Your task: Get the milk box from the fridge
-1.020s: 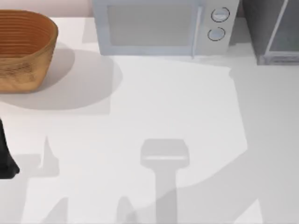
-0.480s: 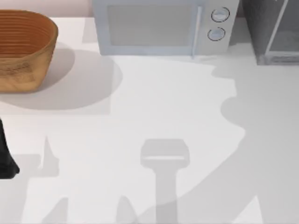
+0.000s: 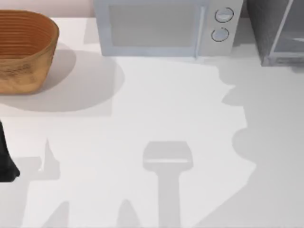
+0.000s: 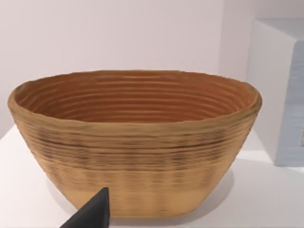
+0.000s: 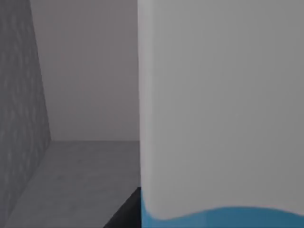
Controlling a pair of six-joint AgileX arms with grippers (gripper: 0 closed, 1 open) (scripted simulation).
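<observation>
Speckled dark-grey fridge [image 3: 278, 28], seemingly white-and-blue milk box [image 5: 218, 118]

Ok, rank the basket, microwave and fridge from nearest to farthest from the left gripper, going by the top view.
Measured from the left gripper, at the top view's left edge:
1. Basket, back left corner.
2. Microwave, back middle.
3. Fridge, back right corner.

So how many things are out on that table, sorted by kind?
Baskets: 1, the woven basket
Appliances: 2, the white microwave and the fridge
Cartons: 1, the milk box, up close in the right wrist view
Total: 4
</observation>
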